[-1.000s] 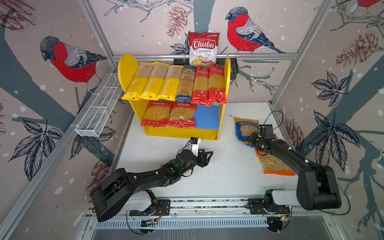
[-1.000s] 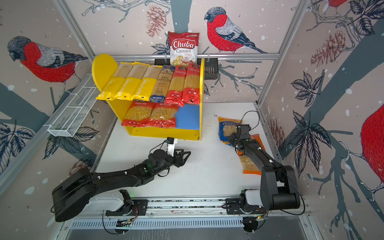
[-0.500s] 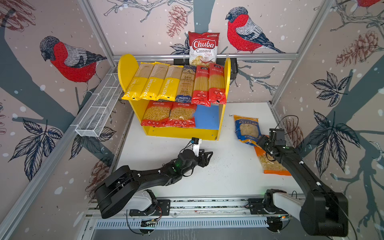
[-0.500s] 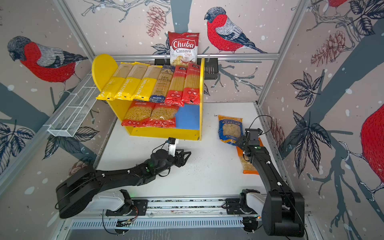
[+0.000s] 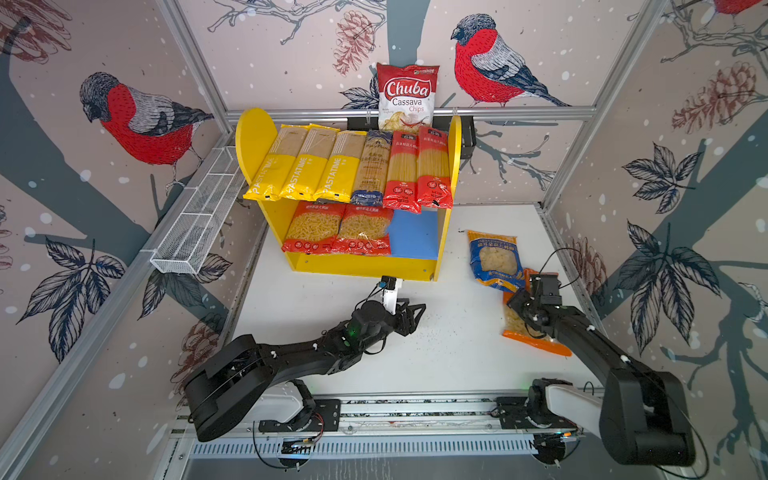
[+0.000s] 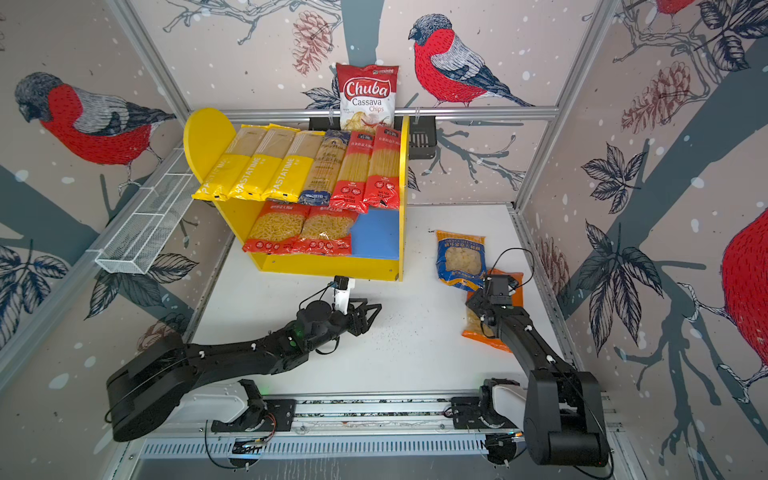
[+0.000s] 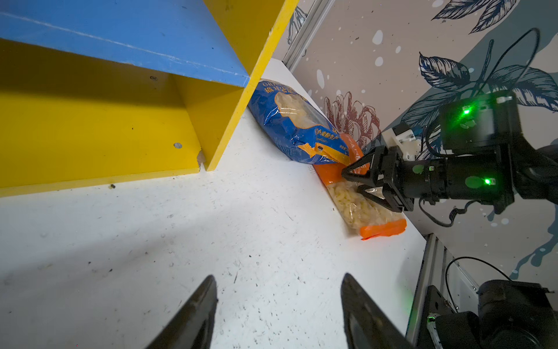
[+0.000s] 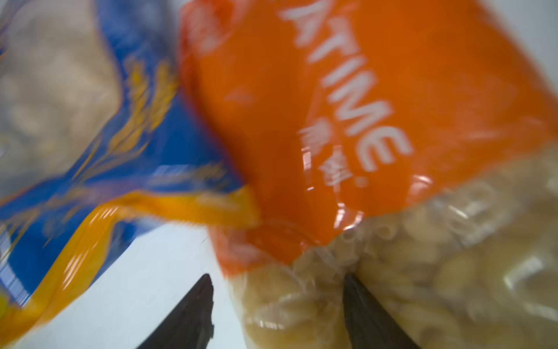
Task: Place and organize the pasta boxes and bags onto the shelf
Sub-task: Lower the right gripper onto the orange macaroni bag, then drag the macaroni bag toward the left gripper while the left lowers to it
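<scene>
Macaroni in thin glossy film fills the orange bag (image 5: 517,332), so I judge it light, soft, shifting and slippery. It is best pinched across a side edge of the filled clear part or at a flat sealed end. In both top views it lies flat on the table (image 5: 436,353) near the right wall, its far end overlapped by the blue bag (image 5: 492,259). Both bags are well apart from the shelf (image 5: 365,266), whose blue lower board has a bare stretch on its right. The right gripper (image 5: 515,303) reaches low over the orange bag on a sharply bent arm, and the left gripper (image 5: 417,319) hangs over bare table in front of the shelf, forearm low. The left wrist view shows the left gripper (image 7: 277,290) with fingers spread and nothing between them. It also shows the right gripper (image 7: 351,182) pointing steeply down at the table, jaws apart, the lower one just above the clear part of the orange bag (image 7: 362,211). The right wrist view is blurred, but the jaws stand parted astride the bag's side edge, one over bare table and one over the pasta; no grip shows yet.
</scene>
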Available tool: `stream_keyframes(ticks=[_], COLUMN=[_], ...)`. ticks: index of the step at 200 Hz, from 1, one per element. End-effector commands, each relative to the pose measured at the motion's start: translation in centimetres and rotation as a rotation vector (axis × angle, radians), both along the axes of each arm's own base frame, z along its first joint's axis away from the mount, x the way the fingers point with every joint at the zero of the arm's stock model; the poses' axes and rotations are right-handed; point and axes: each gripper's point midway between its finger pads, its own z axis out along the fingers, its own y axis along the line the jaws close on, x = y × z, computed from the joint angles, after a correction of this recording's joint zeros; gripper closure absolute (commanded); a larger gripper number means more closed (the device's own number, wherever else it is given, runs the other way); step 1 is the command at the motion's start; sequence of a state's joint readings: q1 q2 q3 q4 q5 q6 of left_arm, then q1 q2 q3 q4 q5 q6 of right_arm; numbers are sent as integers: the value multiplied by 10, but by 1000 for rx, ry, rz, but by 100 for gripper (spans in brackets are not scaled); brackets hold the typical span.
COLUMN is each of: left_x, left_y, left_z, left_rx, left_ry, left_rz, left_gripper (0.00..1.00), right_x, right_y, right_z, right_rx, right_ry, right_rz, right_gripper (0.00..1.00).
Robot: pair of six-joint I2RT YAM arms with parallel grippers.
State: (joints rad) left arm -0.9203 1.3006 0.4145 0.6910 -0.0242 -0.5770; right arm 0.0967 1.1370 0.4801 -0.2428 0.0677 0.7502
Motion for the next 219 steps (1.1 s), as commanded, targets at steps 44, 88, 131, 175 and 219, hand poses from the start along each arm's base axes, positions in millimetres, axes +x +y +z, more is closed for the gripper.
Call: stream_keyframes(ticks=[44,88,131,175,219], left_x=[6,11,20,17,5], left_y=[-14,-3,26,29,28], left_z=[2,-8,-11,-21,-43], left_rx=[-10,35,34,24,76], left_ry=[12,64,101,206,320], left_rz=[-21,15,62,18,-31], left_gripper=[36,36,36,30,25], right_x=[-51,-73,-79,-73,-61], right_y=[125,211,252,216,148], right_z=[-29,-36,-7,18,21], right_rx=[223,216,219,249,355], right_ry=[162,213,145,103,49], right_rz=[162,413,637,596,395], right_gripper=[32,33,32,30,26])
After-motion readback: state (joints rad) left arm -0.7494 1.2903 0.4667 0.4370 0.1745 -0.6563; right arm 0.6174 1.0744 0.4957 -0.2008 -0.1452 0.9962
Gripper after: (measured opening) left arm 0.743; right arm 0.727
